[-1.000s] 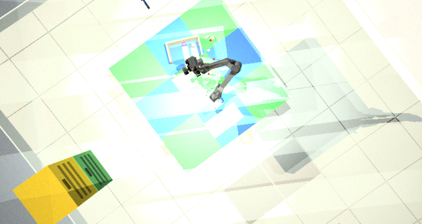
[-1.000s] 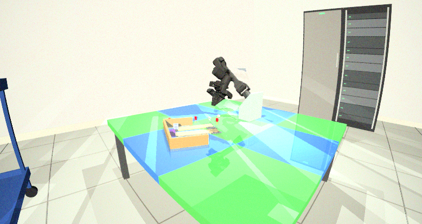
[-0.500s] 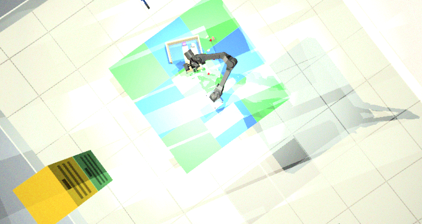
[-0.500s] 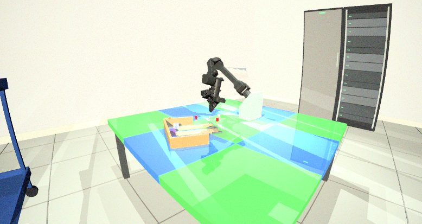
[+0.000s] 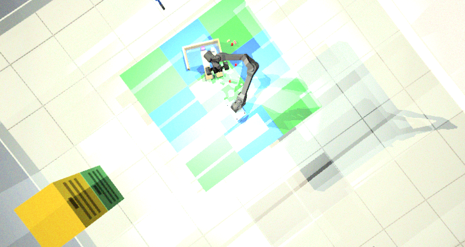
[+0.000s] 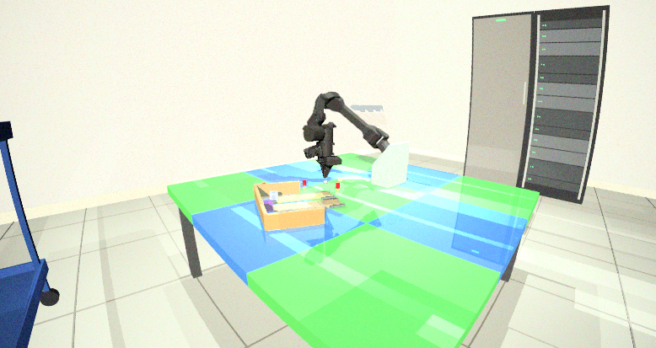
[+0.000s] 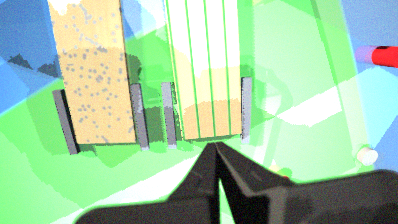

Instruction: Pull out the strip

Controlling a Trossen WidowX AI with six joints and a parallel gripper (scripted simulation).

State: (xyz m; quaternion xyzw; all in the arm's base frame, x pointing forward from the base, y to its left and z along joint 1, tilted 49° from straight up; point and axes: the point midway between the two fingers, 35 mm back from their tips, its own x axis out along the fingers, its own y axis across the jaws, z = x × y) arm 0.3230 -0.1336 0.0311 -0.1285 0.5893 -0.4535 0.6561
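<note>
My gripper is shut and empty. Its tips point down, above the table and just off the near end of the green-lined strip. The speckled strip lies beside it, to the left in the wrist view. The pale labelled cube sits at the far end of the green-lined strip. A purple cube sits at the far end of the speckled strip. Both cubes are outside the wrist view.
A wooden three-sided wall surrounds the cubes and opens toward the strip ends. Thin grey rails flank each strip end. A red piece and a small pale peg stand to the right in the wrist view.
</note>
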